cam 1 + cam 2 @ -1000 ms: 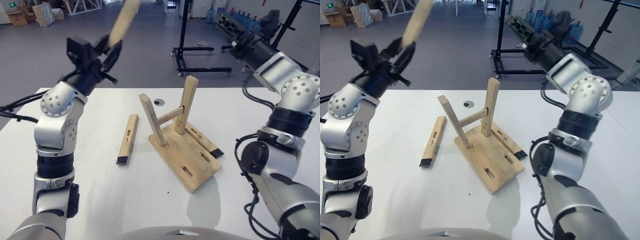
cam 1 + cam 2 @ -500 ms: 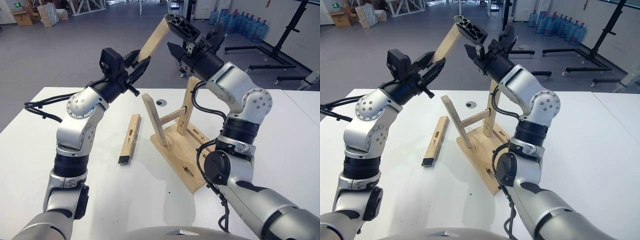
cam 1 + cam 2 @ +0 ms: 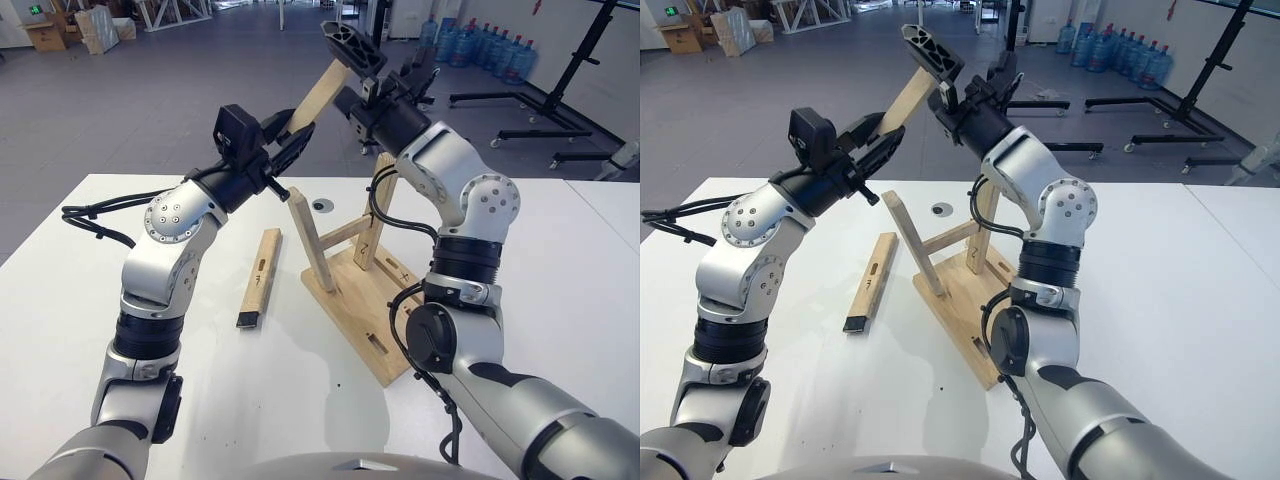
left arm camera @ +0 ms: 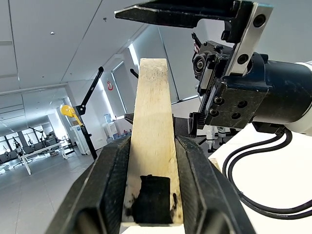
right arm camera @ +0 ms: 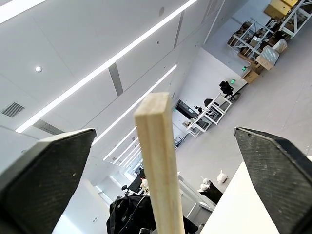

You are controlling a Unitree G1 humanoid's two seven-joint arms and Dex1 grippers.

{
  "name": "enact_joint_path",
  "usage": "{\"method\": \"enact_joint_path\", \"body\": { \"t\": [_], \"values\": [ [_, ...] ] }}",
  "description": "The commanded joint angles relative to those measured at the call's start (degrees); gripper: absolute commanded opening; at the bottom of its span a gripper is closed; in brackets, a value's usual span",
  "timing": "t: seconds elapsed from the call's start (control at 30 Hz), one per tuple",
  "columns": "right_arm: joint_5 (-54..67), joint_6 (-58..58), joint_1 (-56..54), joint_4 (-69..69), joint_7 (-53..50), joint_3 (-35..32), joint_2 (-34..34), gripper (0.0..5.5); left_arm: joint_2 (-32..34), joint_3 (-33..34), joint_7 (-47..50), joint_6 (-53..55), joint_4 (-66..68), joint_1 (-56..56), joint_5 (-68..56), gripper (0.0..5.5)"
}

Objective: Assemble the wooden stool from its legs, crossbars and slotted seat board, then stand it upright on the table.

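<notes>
Left fingers (image 4: 111,187) clamp one leg (image 3: 318,88); right fingers (image 3: 348,42) spread around its tip; two legs (image 3: 310,240) stand on one board (image 3: 385,330).

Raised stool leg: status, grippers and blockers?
Left gripper shut on leg, held in air. Right gripper open around leg's upper end. Seat board on table, partly assembled. No obstruction seen between grippers.

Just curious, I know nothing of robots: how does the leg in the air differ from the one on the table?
The held leg tilts up in the air, clamped in the left gripper; the loose leg lies flat on the table, untouched. The held leg's top end sits inside the open right gripper; the loose leg lies beside the seat board. Both are pale wood.
</notes>
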Motion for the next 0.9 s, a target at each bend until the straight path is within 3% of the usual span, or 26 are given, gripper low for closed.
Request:
{"method": "enact_joint_path", "body": {
  "t": [0.03, 0.7, 0.8, 0.9],
  "values": [
    [-0.1, -0.43, -0.39, 0.21, -0.04, 1.24, -0.14, 4.5, 0.02, -0.31, -0.13, 0.83, -0.56, 0.21, 0.5, 1.28],
    [1.04, -1.59, 0.65, -0.68, -0.63, 2.52, -0.04, 0.91, 0.02, -0.65, -0.05, 1.18, -1.27, 1.42, 0.74, 1.28],
    [0.67, -1.28, 2.49, -1.49, -0.86, 2.87, -0.15, 0.47, 0.31, -0.41, -0.03, 2.02, -2.67, 3.9, 0.17, 1.28],
    [0.71, -1.05, 4.31, -2.29, -0.98, 3.28, -0.36, 0.39, 0.1, -0.61, 0.31, 2.45, -3.7, 5.46, 0.29, 1.28]
  ]
}}
